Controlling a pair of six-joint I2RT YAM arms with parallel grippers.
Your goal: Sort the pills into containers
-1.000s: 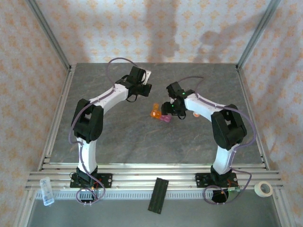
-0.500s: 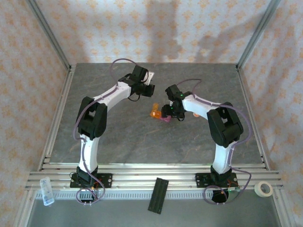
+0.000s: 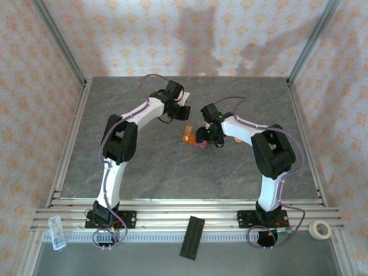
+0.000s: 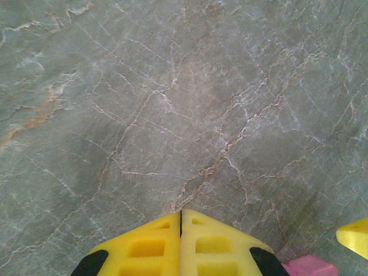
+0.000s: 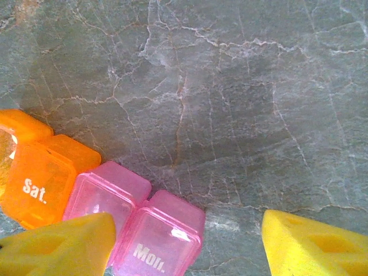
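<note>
Swinging inward since a second ago, the left arm has carried its elbow toward the middle and brought the left gripper (image 3: pixel 183 112) nearer the desk's (image 3: pixel 144 167) centre, while the right gripper (image 3: pixel 208 138) has barely shifted beside the containers (image 3: pixel 192 140). The containers lie about the middle of the desk, a little toward its far edge. In the right wrist view they (image 5: pixel 109 201) form a short strip of translucent plastic, orange at one end and pink at the other, with white lettering "Sat." on an orange face and "Mon." on a pink face; whether the lids are raised I cannot tell. The right gripper's yellow fingertips (image 5: pixel 57 244) stand well apart, released, one hanging over a pink part and gripping nothing. The left gripper (image 4: pixel 181 247) is clenched, its yellow fingers pressed together with nothing between them.
</note>
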